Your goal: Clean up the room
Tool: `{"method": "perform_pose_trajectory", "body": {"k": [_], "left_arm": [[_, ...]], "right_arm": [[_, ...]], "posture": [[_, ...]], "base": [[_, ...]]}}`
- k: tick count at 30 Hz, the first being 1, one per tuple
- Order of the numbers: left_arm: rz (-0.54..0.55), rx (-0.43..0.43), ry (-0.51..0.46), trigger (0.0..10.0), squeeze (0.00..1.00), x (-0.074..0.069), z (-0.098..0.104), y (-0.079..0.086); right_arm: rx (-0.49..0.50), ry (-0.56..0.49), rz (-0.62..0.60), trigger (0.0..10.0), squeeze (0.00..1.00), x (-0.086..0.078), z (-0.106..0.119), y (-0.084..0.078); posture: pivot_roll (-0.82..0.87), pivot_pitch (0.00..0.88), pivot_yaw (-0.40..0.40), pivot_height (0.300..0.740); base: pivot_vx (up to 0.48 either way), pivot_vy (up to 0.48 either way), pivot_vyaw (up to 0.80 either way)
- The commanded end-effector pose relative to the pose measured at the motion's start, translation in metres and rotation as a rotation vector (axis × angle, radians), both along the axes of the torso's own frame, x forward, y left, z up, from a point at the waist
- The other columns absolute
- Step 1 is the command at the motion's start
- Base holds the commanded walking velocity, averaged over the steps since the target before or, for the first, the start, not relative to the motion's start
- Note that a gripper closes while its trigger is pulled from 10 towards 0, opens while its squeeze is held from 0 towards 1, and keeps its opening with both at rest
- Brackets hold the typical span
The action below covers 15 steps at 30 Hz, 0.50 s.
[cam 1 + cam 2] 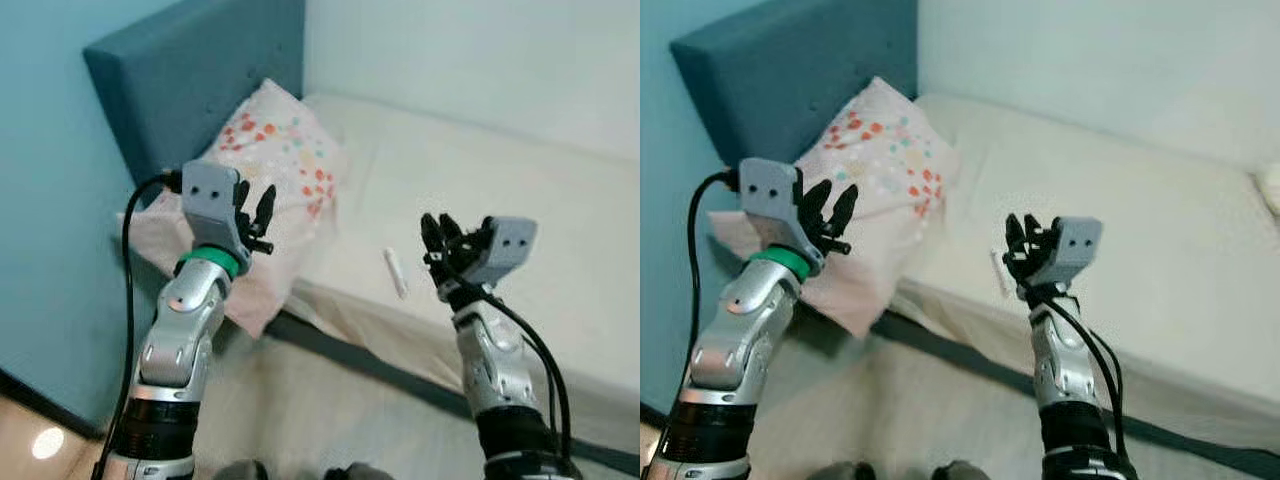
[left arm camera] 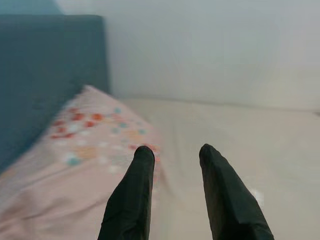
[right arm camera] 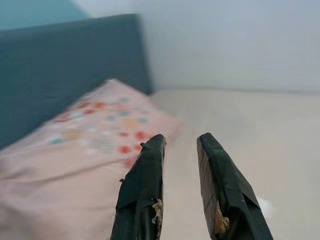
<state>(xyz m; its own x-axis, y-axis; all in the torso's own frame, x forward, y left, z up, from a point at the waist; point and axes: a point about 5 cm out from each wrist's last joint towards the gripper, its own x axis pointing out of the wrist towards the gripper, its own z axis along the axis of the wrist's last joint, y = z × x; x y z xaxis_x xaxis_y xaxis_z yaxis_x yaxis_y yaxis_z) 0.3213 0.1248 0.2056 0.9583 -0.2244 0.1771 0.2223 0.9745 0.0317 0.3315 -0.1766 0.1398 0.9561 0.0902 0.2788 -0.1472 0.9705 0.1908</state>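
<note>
A pink pillow (image 1: 270, 160) with coloured dots lies at the head of a cream mattress (image 1: 500, 190), hanging partly over its near edge. A small white tube-like object (image 1: 396, 272) rests on the mattress near that edge, between my two arms. My left gripper (image 1: 256, 215) is raised in front of the pillow, open, with nothing between its fingers (image 2: 131, 195). My right gripper (image 1: 438, 238) is held up just right of the white object, open and holding nothing; its fingers (image 3: 145, 190) point toward the pillow.
A blue padded headboard (image 1: 190, 75) stands behind the pillow, with a teal wall (image 1: 50, 200) to the left and a white wall (image 1: 480, 50) behind the bed. A dark bed frame edge (image 1: 370, 365) runs under the mattress. A pale floor lies below.
</note>
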Motion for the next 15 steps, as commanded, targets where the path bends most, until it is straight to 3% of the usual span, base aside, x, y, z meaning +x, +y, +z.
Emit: {"method": "perform_pose_trajectory", "body": {"k": [1,15], "left_arm": [[0.002,0.012,0.012,10.0,0.0,0.0,-0.004,-0.0003],[0.007,0.017,0.015,10.0,0.0,0.0011,-0.0051,0.0007]], "right_arm": [[0.007,0.013,-0.008,10.0,0.0,-0.0017,-0.005,-0.0016],[0.008,0.012,-0.006,10.0,0.0,-0.0012,-0.0048,-0.0018]], "posture": [[0.09,0.082,-0.005,0.74],[0.09,0.08,-0.005,0.74]], "base": [[0.0,0.0,-0.78],[0.0,0.0,-0.78]]}}
